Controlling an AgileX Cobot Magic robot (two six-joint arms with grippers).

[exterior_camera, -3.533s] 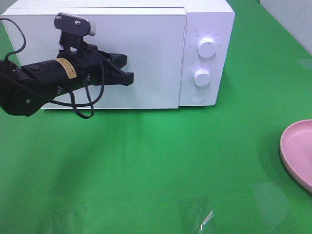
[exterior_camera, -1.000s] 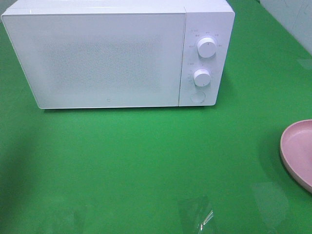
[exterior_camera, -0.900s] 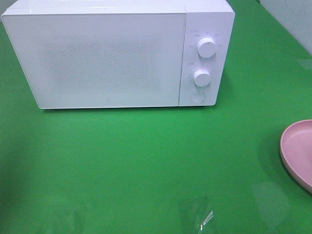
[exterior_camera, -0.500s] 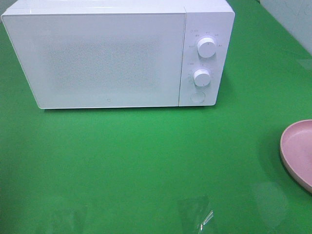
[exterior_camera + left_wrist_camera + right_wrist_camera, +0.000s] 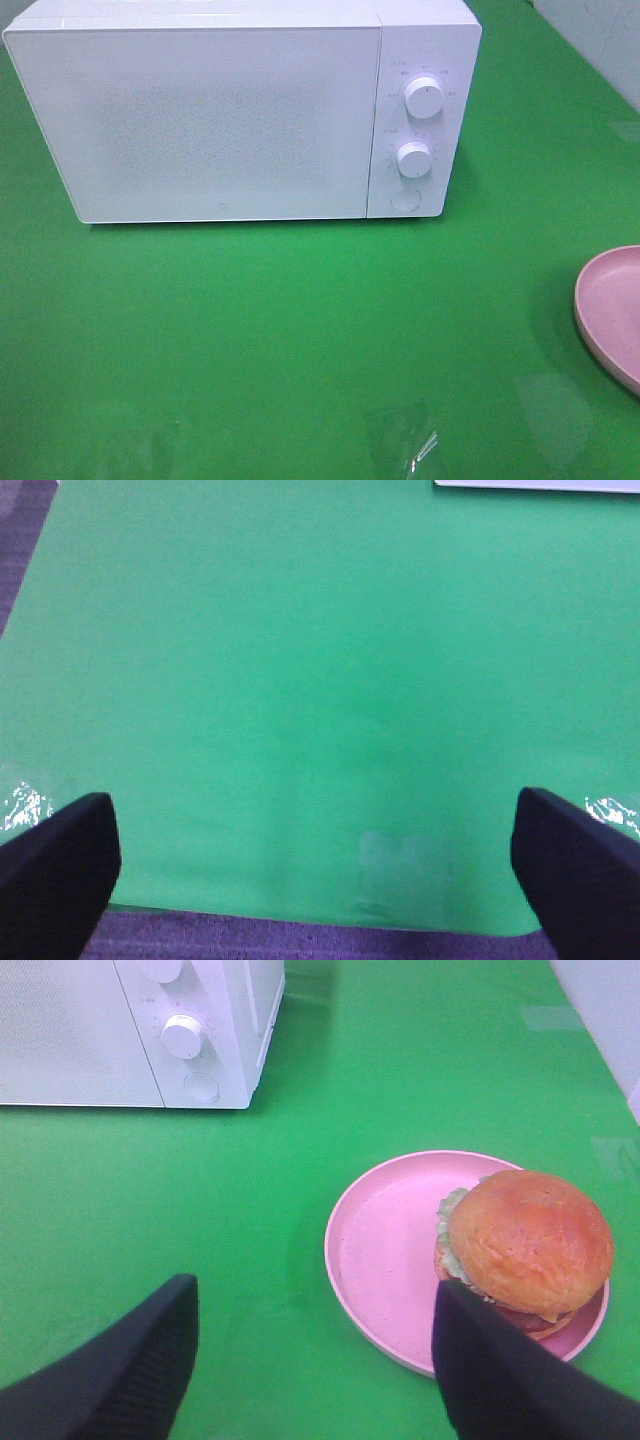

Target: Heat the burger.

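The burger [image 5: 525,1245], with a golden-brown bun and green lettuce, sits on one side of a pink plate [image 5: 385,1255] in the right wrist view. My right gripper [image 5: 315,1295] hangs open above the green table, short of the plate, with nothing between its fingers [image 5: 130,1370]. The burger lies beyond one fingertip and is not touched. My left gripper [image 5: 312,810] is wide open over bare green table, holding nothing. Neither gripper appears in the exterior high view, where only the plate's edge [image 5: 605,310] shows and the burger is out of view.
A white microwave [image 5: 200,120] stands at the back with its door shut and two knobs [image 5: 424,98] over a round button on its right panel. It also appears in the right wrist view [image 5: 120,1030]. The table's front edge [image 5: 300,925] lies near the left gripper.
The left arm, which stood in front of the microwave door a few seconds ago, has left the exterior high view. Nothing has moved over the last second.
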